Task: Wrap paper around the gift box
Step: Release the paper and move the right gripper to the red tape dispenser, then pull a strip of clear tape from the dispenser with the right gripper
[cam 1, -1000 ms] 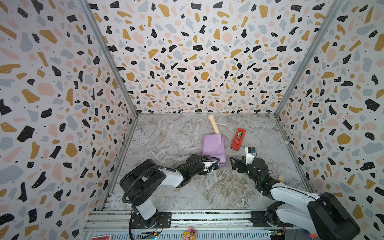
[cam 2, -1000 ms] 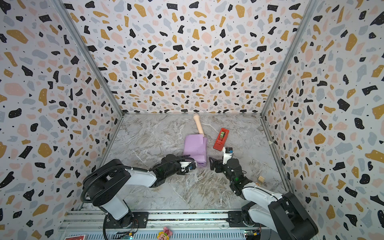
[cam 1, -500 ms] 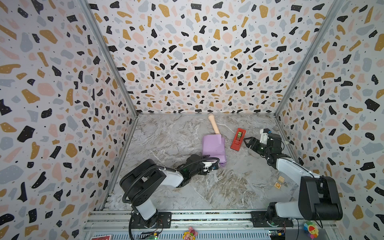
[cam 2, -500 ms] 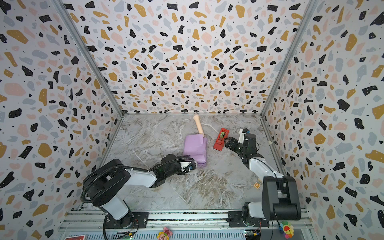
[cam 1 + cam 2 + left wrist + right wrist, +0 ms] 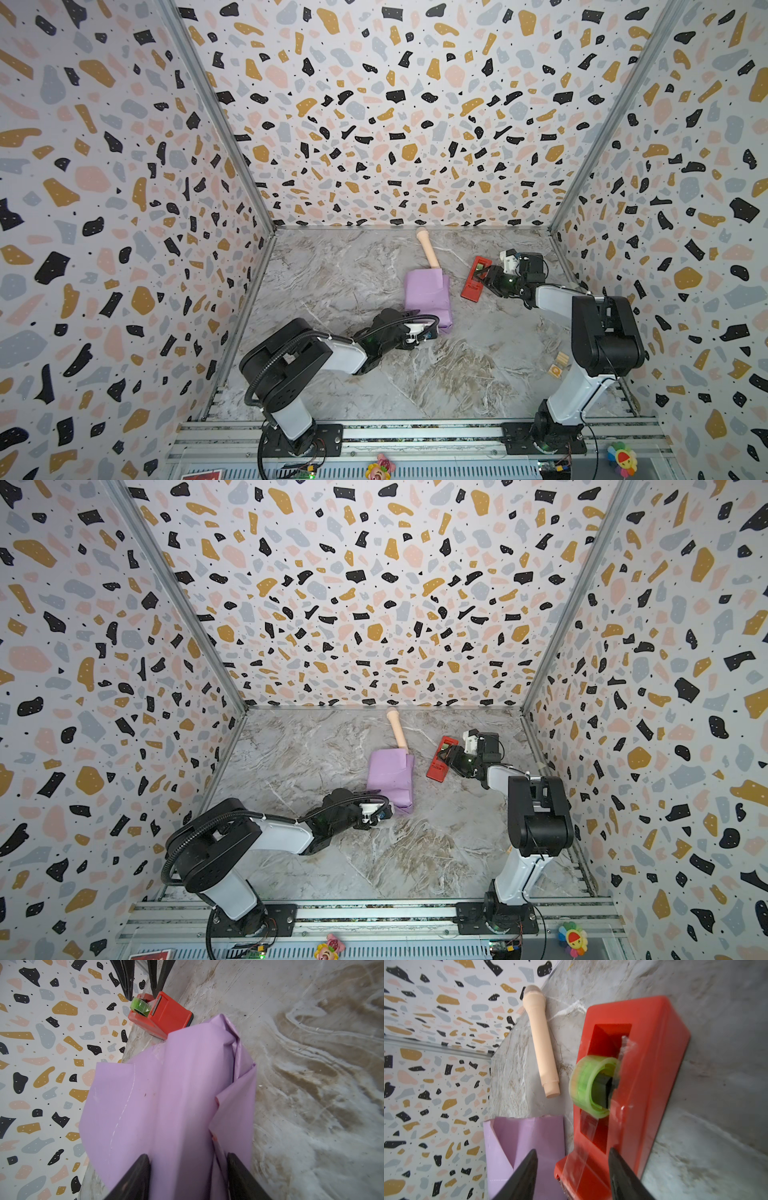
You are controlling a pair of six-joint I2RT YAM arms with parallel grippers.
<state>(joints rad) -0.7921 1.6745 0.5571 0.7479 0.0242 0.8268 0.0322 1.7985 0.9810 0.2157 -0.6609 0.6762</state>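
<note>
L end effector (image 5: 187, 1157) seems clamped on lilac paper (image 5: 166, 1095) bundle.

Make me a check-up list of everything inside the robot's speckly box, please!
Surface: marbled grey-brown tabletop.
Job's things: lilac paper folded into a bundle mid-table; gift box not visible, probably inside.
Clutter: red tape dispenser beside the paper; beige toy microphone behind the paper; two wooden blocks near the right arm.
Grippers: left gripper clamps the paper's near end; right gripper closing on the tape dispenser.
Cables: black cable loops along the left arm.
Surroundings: speckled walls on three sides; metal rail in front.
</note>
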